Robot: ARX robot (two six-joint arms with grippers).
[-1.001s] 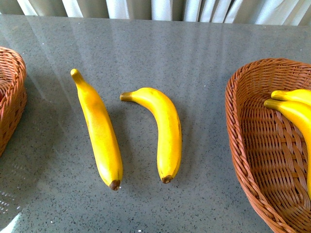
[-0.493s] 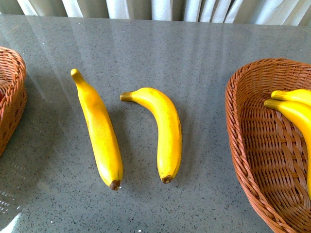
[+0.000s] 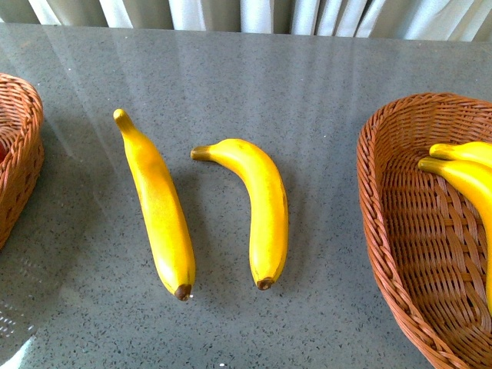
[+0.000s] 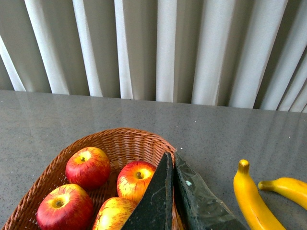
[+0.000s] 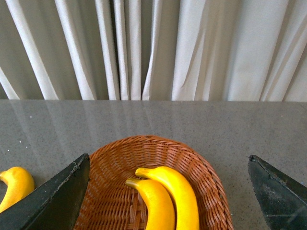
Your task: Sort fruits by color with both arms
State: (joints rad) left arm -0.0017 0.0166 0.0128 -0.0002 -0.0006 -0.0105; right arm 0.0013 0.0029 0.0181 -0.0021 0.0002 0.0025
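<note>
A grey bench (image 3: 307, 69) carries two wicker baskets. The right basket (image 3: 384, 231) holds two bananas (image 3: 469, 181); the left basket (image 4: 120, 139) holds red apples (image 4: 88, 166). The right claw (image 5: 168, 160) is spread wide, and the left claw (image 4: 172, 160) is clenched on nothing. Between the baskets lie a longer banana (image 3: 157, 207) and a curved banana (image 3: 265, 207), apart. Both look stiff, light and likely slippery; grasp across mid-length.

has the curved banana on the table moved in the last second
No. The curved banana keeps the same gap to the rim of the right basket and to the straighter banana beside it.
</note>
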